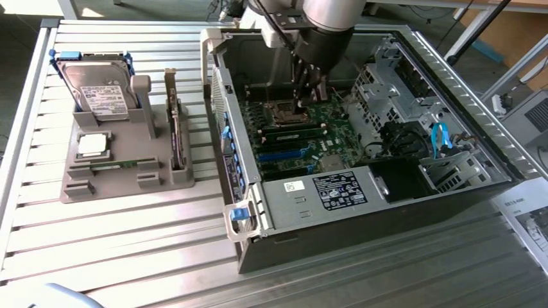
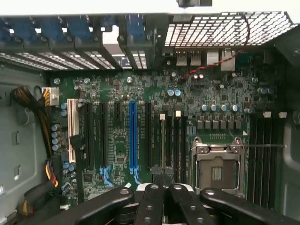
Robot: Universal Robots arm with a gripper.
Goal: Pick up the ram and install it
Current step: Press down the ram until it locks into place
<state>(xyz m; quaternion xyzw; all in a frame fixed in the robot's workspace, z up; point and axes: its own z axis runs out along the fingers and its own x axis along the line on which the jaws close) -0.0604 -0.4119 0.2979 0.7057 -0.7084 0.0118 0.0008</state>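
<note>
1 open computer case [image 1: 360, 192], 1 hard drive [image 1: 101, 90], 1 grey holder stand [image 1: 128, 173], 1 motherboard [image 2: 140, 122]

Ribbed aluminium worktable [image 1: 128, 244], daylight glare across its slats. Grey floor [image 1: 17, 38] off the exterior view's left; wooden desk edge [image 1: 445, 3] and cardboard box [image 1: 522, 38] behind, upper right.

The case [image 1: 479, 160] is open on top; inside, the drive cage [image 1: 376, 90] and power supply [image 1: 342, 189] crowd the motherboard [image 2: 140, 93].

Green motherboard [image 2: 140, 93] — blue slot [image 2: 132, 136], white slot [image 2: 72, 129]; black gripper [image 2: 163, 180].
</note>
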